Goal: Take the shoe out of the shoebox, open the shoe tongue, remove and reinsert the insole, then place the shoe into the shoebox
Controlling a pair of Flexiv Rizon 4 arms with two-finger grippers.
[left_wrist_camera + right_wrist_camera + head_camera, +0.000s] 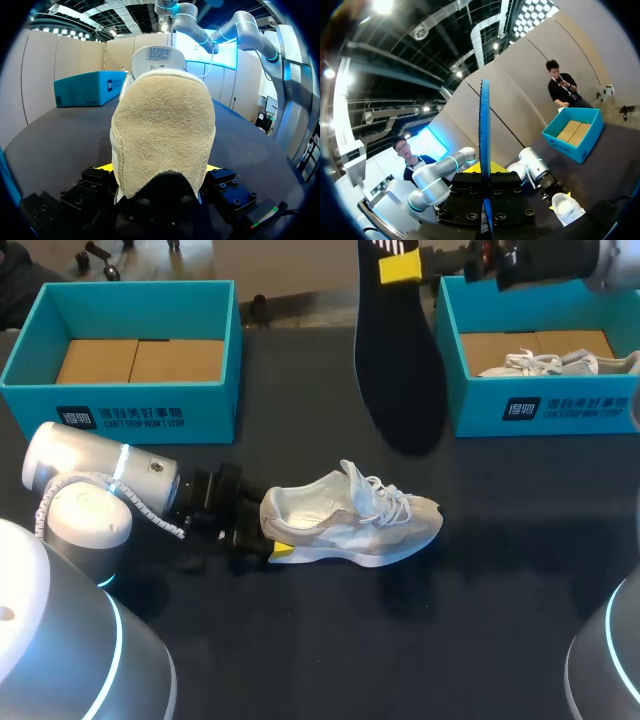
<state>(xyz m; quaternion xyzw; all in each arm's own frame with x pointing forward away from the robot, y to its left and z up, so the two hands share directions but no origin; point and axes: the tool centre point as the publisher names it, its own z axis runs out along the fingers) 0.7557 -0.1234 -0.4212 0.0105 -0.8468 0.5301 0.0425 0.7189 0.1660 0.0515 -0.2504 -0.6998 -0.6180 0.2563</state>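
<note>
A white and beige shoe (pixel 350 520) lies on its sole mid-table, toe to the right, laces loosened. My left gripper (pixel 268 532) is at its heel, fingers spread wide and pressed on both sides of the heel. In the left wrist view the suede heel (pixel 162 135) fills the gap between the yellow tips of the left gripper (pixel 160 170). High above the table at the back, my right gripper (pixel 400 265) is shut on the heel end of the black insole (pixel 398 360), which hangs downward. The right wrist view shows the insole (pixel 484 130) edge-on in the right gripper (pixel 485 172), with the shoe (pixel 567 207) below.
A teal shoebox (pixel 130 400) with cardboard inside stands at the back left. A second teal shoebox (pixel 540 405) at the back right holds another pale shoe (pixel 560 363). The second box (pixel 90 87) also shows beyond the shoe in the left wrist view.
</note>
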